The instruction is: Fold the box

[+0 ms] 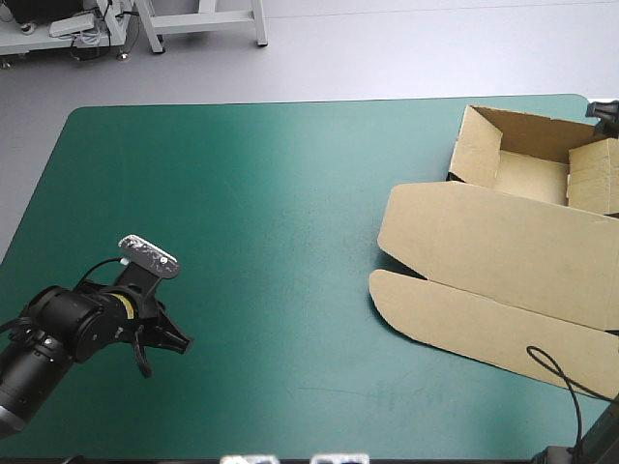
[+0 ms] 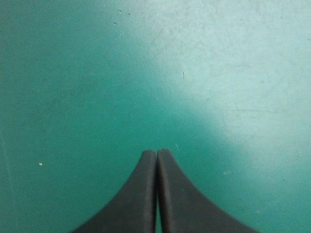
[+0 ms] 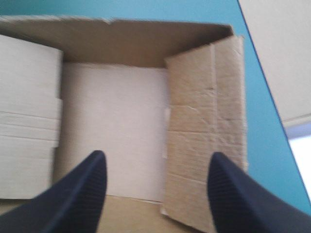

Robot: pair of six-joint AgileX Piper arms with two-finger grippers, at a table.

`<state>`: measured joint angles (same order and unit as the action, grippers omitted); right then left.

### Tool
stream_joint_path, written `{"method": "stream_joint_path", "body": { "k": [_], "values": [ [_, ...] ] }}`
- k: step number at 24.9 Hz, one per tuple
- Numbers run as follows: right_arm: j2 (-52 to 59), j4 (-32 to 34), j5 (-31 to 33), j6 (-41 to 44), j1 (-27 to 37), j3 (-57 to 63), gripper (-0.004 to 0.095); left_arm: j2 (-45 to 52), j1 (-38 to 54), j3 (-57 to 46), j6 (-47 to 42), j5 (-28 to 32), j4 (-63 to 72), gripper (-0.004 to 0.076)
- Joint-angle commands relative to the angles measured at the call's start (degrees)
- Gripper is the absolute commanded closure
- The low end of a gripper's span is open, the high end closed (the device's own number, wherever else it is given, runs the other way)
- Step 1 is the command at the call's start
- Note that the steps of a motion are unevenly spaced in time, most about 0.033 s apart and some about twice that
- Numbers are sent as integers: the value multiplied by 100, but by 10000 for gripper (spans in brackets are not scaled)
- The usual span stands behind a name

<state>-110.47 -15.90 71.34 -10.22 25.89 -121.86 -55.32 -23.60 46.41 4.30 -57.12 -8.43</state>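
The box (image 1: 503, 237) lies at the counter's (image 1: 242, 193) far right, its far part an open tray. The right hand (image 3: 158, 162) gapes wide over it. The left hand (image 2: 156, 154), pinched together, hovers near-left.

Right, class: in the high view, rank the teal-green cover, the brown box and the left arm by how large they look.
1. teal-green cover
2. brown box, though the picture's edge cuts it off
3. left arm, also cut off
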Motion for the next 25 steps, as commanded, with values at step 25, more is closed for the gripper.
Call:
{"method": "stream_joint_path", "body": {
  "k": [25],
  "values": [
    [6539, -846, -893, -1648, -2467, 7491, 925, 198, -23, -454, -20, 398, 1186, 733]
  ]
}}
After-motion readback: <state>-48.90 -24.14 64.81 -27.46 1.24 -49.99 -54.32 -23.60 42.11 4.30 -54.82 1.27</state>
